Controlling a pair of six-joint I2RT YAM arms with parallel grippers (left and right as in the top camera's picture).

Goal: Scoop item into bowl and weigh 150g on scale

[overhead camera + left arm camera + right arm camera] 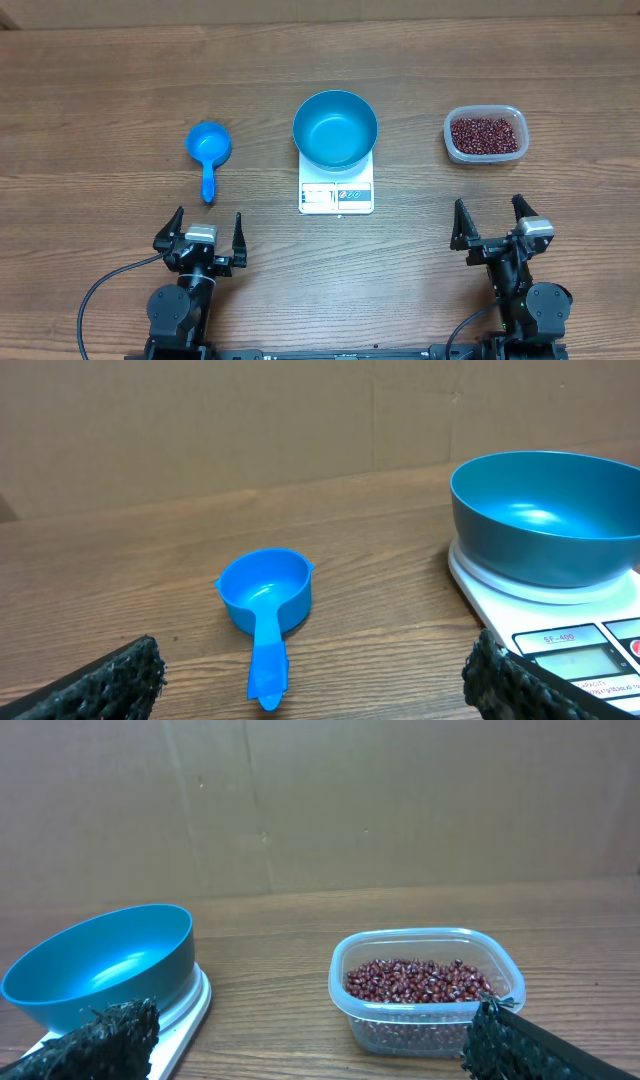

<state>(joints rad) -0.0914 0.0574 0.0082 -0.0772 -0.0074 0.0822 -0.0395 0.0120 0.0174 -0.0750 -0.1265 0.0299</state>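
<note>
The deep blue bowl [335,128] [545,515] [100,965] sits empty on the white scale [336,196] [560,640] [185,1010] at the table's middle. Dark red-brown beans [485,134] [420,980] fill a clear plastic tub [485,153] [425,1025] at the right. A small blue scoop [208,150] [265,605] lies at the left, handle toward me. My left gripper [209,229] [315,675] is open near the front edge, below the scoop. On the right, my other gripper [491,216] [310,1040] is open too, in front of the tub. Both hold nothing.
The wood-grain table [100,90] runs back to a brown cardboard wall [250,420] [400,800]. Black cables [100,290] trail from the grippers at the front edge.
</note>
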